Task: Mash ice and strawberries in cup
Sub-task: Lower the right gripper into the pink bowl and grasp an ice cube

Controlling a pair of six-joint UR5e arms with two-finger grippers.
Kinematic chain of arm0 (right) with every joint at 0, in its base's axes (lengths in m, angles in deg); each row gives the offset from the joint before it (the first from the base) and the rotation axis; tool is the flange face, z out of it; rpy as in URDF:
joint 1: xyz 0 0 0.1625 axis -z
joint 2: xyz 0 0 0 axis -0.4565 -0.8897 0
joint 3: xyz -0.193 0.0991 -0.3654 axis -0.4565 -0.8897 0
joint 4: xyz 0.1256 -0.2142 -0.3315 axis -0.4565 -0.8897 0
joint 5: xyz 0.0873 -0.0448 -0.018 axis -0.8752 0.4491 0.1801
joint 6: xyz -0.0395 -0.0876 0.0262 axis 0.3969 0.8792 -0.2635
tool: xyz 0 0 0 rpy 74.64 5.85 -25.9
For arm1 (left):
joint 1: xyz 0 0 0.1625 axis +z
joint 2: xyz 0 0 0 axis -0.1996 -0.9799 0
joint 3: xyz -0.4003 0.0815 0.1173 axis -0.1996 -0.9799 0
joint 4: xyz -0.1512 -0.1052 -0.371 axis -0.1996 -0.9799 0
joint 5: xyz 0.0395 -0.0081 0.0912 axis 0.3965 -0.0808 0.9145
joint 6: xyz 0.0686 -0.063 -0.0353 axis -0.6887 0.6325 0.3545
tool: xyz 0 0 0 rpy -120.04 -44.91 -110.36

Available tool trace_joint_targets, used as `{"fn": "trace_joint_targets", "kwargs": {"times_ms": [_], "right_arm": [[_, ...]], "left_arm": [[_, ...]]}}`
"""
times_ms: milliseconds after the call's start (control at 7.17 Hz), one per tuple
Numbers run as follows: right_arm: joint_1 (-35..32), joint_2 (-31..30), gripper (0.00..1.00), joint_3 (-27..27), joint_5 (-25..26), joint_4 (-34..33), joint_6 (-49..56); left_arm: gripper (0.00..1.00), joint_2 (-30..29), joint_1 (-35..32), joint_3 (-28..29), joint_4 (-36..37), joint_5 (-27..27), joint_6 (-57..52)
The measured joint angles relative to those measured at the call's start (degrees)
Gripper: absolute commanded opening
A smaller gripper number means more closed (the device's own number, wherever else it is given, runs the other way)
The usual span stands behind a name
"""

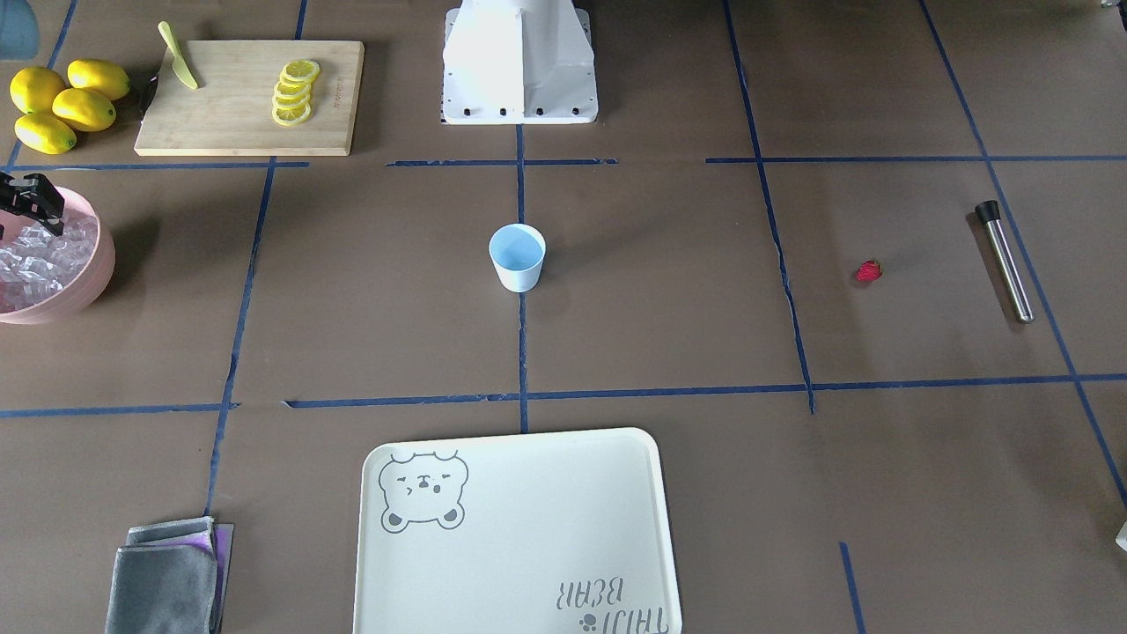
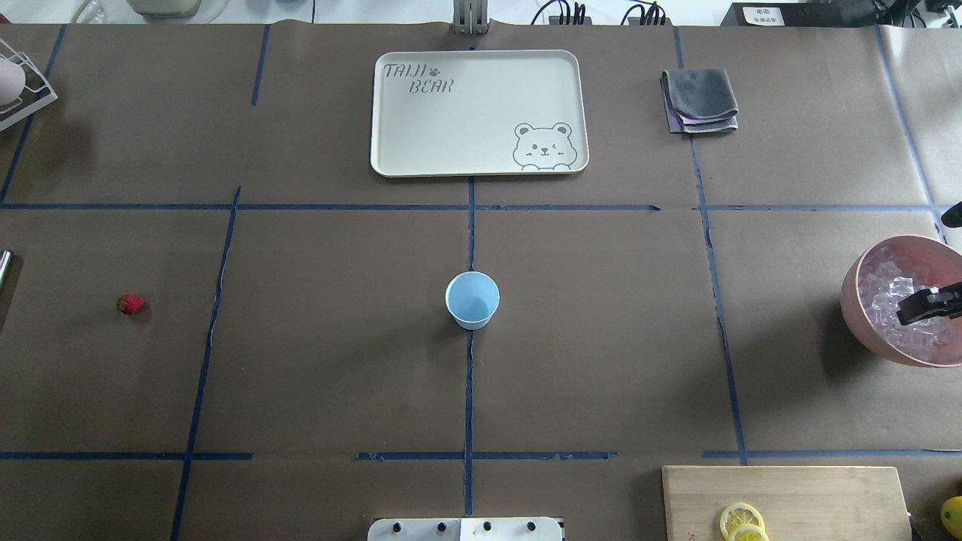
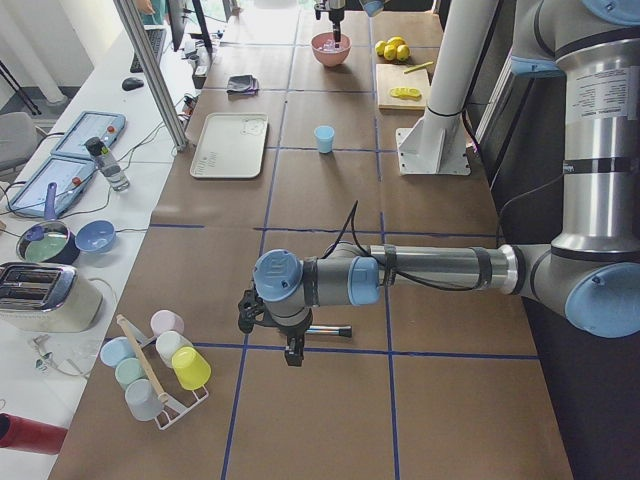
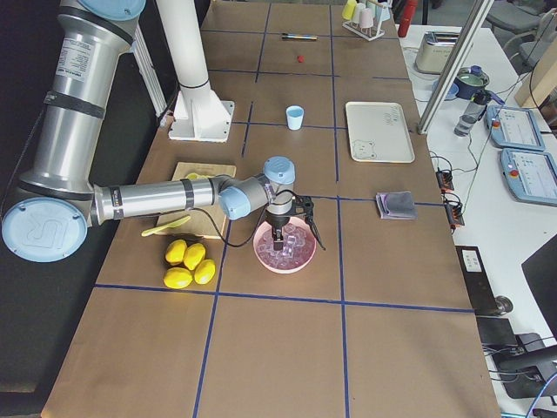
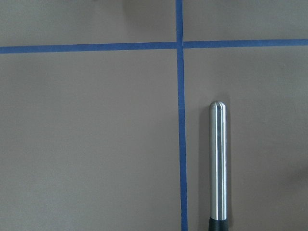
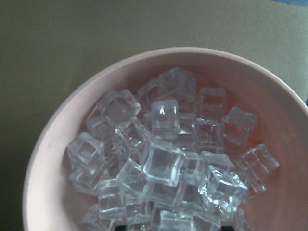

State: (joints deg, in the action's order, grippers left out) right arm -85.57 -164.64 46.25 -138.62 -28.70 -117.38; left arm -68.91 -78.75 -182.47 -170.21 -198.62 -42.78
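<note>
Ice point(image 6: 163, 159) heaped in pink bowl point(image 6: 57, 125) straight below right gripper point(image 2: 911, 306), likely positioned for cube pick; jaws mostly open, nothing seen held. Cup point(image 1: 517, 256) empty, well apart. Strawberry point(image 1: 869, 271) left toward left gripper point(image 3: 290, 350), hung over metal rod point(image 5: 218, 163); jaw gap cannot be told.

The cream tray point(image 2: 481, 113) bears the grey words "TAIJI BEAR".
</note>
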Motion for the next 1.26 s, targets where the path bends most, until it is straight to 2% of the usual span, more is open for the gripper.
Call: {"fn": "trace_joint_targets", "kwargs": {"times_ms": [1116,1256], "right_arm": [[0.57,0.22,0.68,-1.0,0.25,0.07,-0.09],[0.57,0.22,0.44,-1.11,0.12,0.05,-0.08]], "left_arm": [[1.0,-0.15,0.0,-0.03,0.0,0.02,0.0],[1.0,-0.15,0.0,-0.06,0.0,0.04,0.0]]}}
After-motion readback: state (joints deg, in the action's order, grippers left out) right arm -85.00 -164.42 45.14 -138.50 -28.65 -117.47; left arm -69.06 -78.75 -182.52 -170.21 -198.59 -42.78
